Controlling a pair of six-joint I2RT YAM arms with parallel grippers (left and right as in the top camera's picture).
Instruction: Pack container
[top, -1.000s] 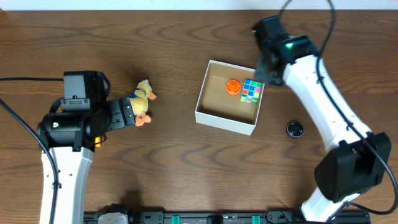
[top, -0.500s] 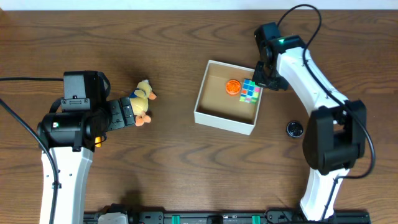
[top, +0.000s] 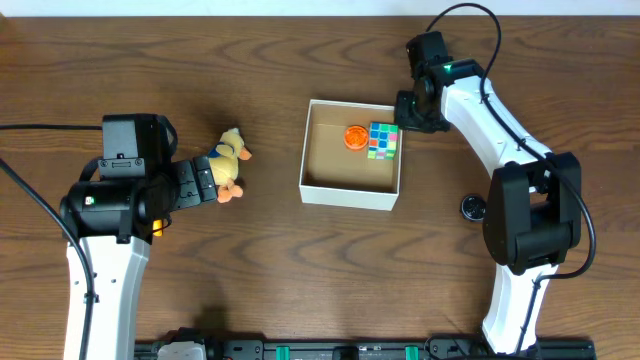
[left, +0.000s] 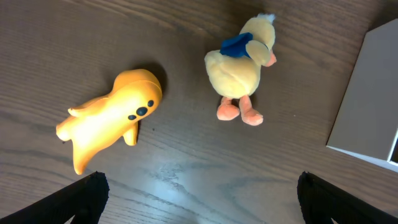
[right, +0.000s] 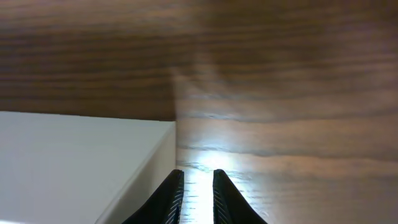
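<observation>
The container, a square white box (top: 315, 187) with a brown floor, sits mid-table and holds an orange round toy (top: 355, 136) and a multicoloured cube (top: 383, 140). My right gripper (top: 408, 112) is slightly open, empty, and pressed against the box's outer right wall; the wrist view shows its fingers (right: 195, 174) beside the white wall (right: 81, 162). A yellow plush duck (top: 231, 160) lies left of the box. My left gripper (left: 199, 193) is open and empty just short of the duck (left: 242, 62) and an orange rubber toy (left: 109, 115). The orange toy is hidden in the overhead view.
A small black round object (top: 474, 207) lies right of the box. The box's white wall (left: 367, 106) shows at the right edge of the left wrist view. The left arm's body (top: 125, 200) covers the table at the left.
The box has slid left and turned squarer to the table, with the right gripper moving left against its right wall. The left arm and the duck have not moved.
</observation>
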